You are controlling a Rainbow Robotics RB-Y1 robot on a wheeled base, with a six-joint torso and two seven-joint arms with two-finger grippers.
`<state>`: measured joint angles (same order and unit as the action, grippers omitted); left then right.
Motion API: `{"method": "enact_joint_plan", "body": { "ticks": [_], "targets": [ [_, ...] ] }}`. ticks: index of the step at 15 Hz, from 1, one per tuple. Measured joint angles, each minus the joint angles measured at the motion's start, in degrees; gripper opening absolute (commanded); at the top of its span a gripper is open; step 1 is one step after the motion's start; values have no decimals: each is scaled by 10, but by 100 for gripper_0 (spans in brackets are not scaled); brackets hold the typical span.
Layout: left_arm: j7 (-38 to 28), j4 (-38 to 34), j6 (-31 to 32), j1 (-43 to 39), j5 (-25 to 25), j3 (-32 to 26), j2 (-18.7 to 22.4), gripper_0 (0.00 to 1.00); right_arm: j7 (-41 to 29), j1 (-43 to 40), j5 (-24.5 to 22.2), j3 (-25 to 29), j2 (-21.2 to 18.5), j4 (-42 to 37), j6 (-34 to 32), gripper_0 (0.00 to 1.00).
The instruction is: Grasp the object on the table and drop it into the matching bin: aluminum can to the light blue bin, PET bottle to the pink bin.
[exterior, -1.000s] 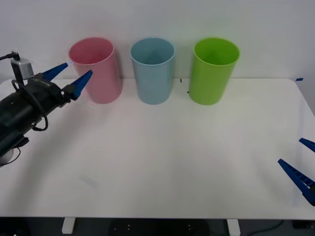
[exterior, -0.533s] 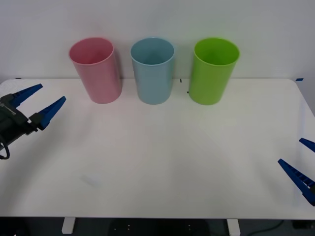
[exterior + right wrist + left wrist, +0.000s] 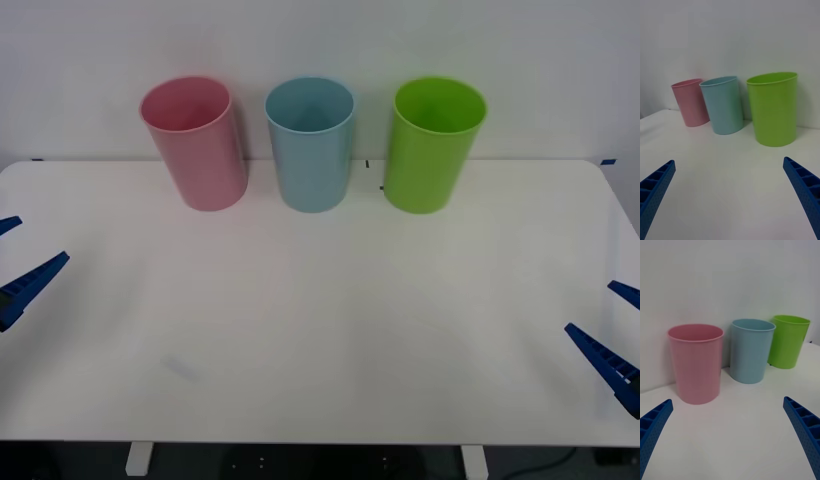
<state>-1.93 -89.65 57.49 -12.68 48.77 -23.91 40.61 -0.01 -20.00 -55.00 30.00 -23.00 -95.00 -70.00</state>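
- White table point(image 3: 320, 330), wide and flat.
- Along its far edge, upright in a row: pink bin point(image 3: 195, 145), light blue bin point(image 3: 311, 145), green bin point(image 3: 433, 145).
- Left gripper point(image 3: 18, 262) at left edge, fingers spread.
- Right gripper point(image 3: 612, 335) low by right edge, also spread, gripping nothing.
- Can: can't tell where.

Upright pink bin point(image 3: 195, 145) beside light blue bin point(image 3: 312, 145)

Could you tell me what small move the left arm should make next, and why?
Probably just settle at the table's left edge: the left gripper is open and holds nothing, no can lies on the tabletop, and the right gripper sits open at the right edge. The sorting looks finished.
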Motion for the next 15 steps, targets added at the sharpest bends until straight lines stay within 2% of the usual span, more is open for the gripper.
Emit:
{"method": "enact_joint_plan", "body": {
  "ticks": [7, 15],
  "targets": [
    [25, 0, 55, -63, 7, -62, 0, 100, 0, 0, 0, 0, 0, 0, 0, 100],
    [40, 0, 66, -93, 2, -71, 0, 100, 0, 0, 0, 0, 0, 0, 0, 100]
  ]
}}
